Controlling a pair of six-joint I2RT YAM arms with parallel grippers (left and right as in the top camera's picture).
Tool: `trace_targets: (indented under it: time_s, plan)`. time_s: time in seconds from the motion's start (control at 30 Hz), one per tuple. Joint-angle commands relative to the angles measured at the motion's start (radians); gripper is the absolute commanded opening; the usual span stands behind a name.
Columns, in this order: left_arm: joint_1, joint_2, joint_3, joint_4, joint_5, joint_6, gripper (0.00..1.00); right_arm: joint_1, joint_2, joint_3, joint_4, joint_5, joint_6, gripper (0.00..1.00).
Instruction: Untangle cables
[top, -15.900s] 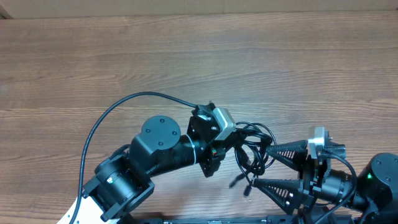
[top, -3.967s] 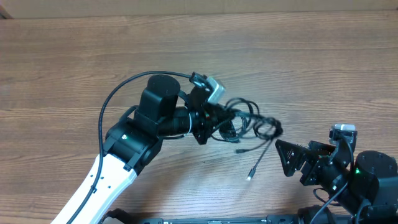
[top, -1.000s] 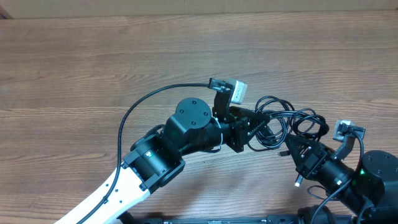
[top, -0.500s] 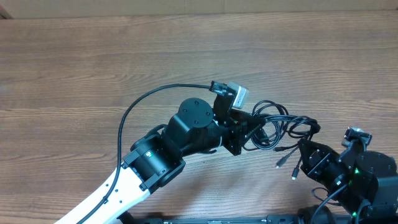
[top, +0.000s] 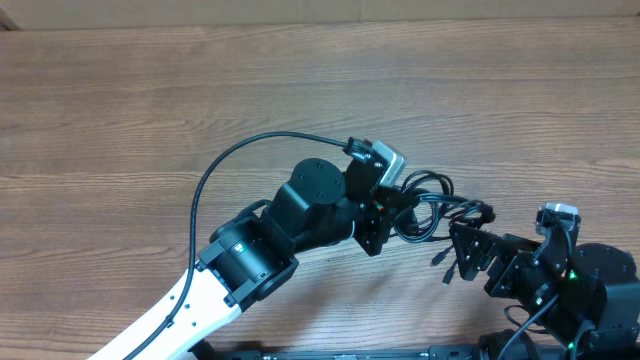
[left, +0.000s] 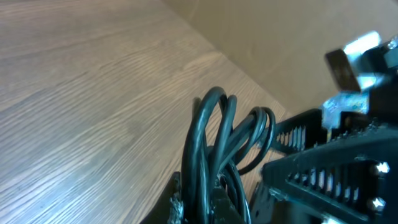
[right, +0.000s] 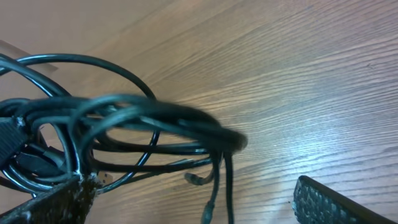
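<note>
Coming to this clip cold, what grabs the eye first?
A knotted bundle of black cables is right of centre over the wooden table, with the left claw clamped on it. The right claw gapes open right beside the bundle. Two plug ends dangle loose beneath the loops.

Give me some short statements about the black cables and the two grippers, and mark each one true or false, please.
1. The thin black flexible cables come out from between the fingers of the left gripper. True.
2. The right gripper is shut tightly. False: its fingers stand wide apart.
3. The cables lie as separate straight lines on the wood-grain table. False: they are bunched in tangled loops.
4. A small plug end hangs loose under the bundle. True.
</note>
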Motion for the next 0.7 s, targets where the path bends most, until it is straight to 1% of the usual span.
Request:
trace_targets:
  time_s: [0.0,0.07,0.1,0.17,0.2,0.3,0.33,0.4,0.5,0.53,0.57,0.63,0.67]
  plan:
    - [0.023,-0.019,0.005,-0.045,0.026,0.096,0.04,-0.002,-0.007,0.012,-0.007,0.009,-0.063,0.99]
    - [0.048,-0.025,0.005,-0.066,0.044,0.109,0.04,-0.002,-0.007,0.012,-0.007,0.009,-0.063,0.98]
    - [0.056,-0.026,0.005,-0.067,0.083,0.135,0.04,-0.002,-0.007,0.012,-0.008,0.009,-0.07,0.96]
    - [0.078,-0.026,0.005,-0.066,0.21,0.198,0.04,-0.002,-0.007,0.012,-0.025,0.006,-0.136,0.8]
    - [0.085,-0.026,0.005,-0.065,0.237,0.201,0.04,-0.002,-0.007,0.012,-0.035,0.004,-0.166,0.73]
    - [0.109,-0.026,0.005,-0.067,0.288,0.223,0.04,-0.002,-0.007,0.012,-0.036,-0.048,-0.199,0.7]
    - [0.128,-0.026,0.005,-0.067,0.322,0.227,0.04,-0.002,-0.007,0.012,-0.037,-0.12,-0.275,0.7]
    - [0.165,-0.028,0.005,-0.065,0.404,0.233,0.04,-0.002,-0.007,0.012,-0.036,-0.171,-0.329,0.71]
    - [0.227,-0.03,0.005,-0.064,0.606,0.302,0.04,-0.002,-0.007,0.012,-0.034,-0.171,-0.328,0.7]
    - [0.247,-0.03,0.005,-0.064,0.661,0.314,0.04,-0.002,-0.007,0.012,-0.033,-0.172,-0.328,0.62]
    - [0.267,-0.03,0.005,-0.064,0.687,0.312,0.04,-0.002,-0.007,0.012,-0.029,-0.196,-0.331,0.49]
    - [0.271,-0.03,0.005,-0.064,0.696,0.313,0.04,-0.002,-0.007,0.012,-0.014,-0.245,-0.332,0.41]
    - [0.271,-0.029,0.005,-0.064,0.7,0.313,0.04,-0.002,-0.007,0.012,0.012,-0.303,-0.332,0.3]
